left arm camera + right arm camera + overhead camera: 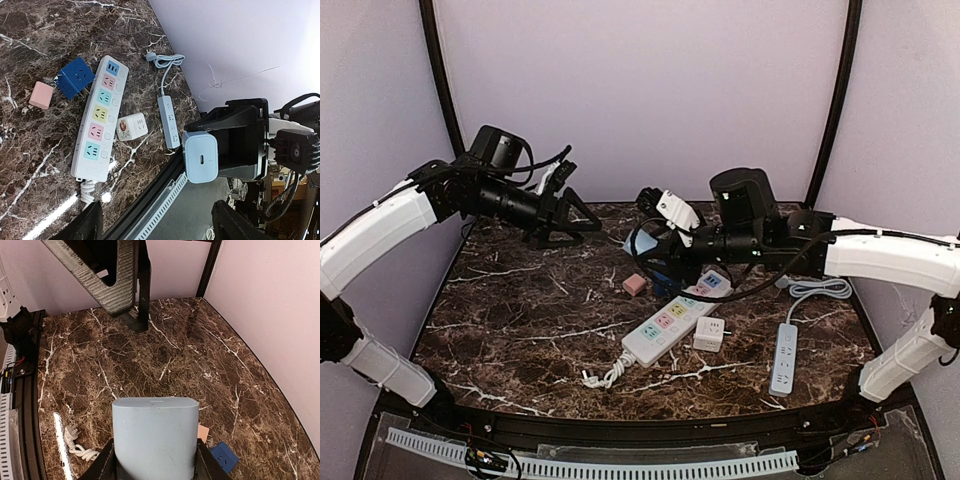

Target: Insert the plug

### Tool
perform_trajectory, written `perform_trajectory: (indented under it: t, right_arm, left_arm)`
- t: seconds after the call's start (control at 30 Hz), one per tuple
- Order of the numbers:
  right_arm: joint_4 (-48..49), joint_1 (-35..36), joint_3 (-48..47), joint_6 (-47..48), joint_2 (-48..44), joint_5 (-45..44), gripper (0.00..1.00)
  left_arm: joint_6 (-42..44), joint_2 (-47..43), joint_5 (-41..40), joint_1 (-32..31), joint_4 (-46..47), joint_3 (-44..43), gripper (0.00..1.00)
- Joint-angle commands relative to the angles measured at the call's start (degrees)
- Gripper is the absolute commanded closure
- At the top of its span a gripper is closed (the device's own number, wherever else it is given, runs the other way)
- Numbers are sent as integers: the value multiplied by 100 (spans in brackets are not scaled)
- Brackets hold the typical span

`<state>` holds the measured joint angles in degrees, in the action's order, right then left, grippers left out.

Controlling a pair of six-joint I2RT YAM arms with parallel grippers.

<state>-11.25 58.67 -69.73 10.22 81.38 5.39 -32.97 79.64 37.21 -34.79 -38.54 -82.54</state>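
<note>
- The right gripper (650, 236) is clamped on the pale blue plug (155, 435), which it holds above the counter (520, 320) near the far end of the power strip (675, 320).
- The left gripper (565, 225) hangs over the far left, its jaws spread and holding nothing.
- A small white strip (785, 358) lies close to the counter's right edge.
- A white cube (708, 333) touches the power strip, with a pink block (634, 285) and a blue cube (74, 77) nearby.
- The counter's left half is open dark marble.
- Pale walls enclose three sides, and a black rail runs along the near edge.
</note>
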Motion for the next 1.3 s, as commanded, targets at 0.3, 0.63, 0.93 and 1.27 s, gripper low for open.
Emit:
perform_trajectory:
  t: [0.3,0.63,0.93,1.27]
  right_arm:
    - [218,332,-457,235,368,-740,100]
    - [362,412,-429,528,319,-768,100]
    - [413,443,-392,573,317,-674,100]
    - [430,449,-392,667,355,-654,100]
  left_arm:
    - [-294,539,-118,-543,127,-550,30]
    - [-418,717,225,-604,247,-596,37]
    - [-537,798,506,-642,416,-577,48]
    - [-623,925,623,-695,599,-605,61]
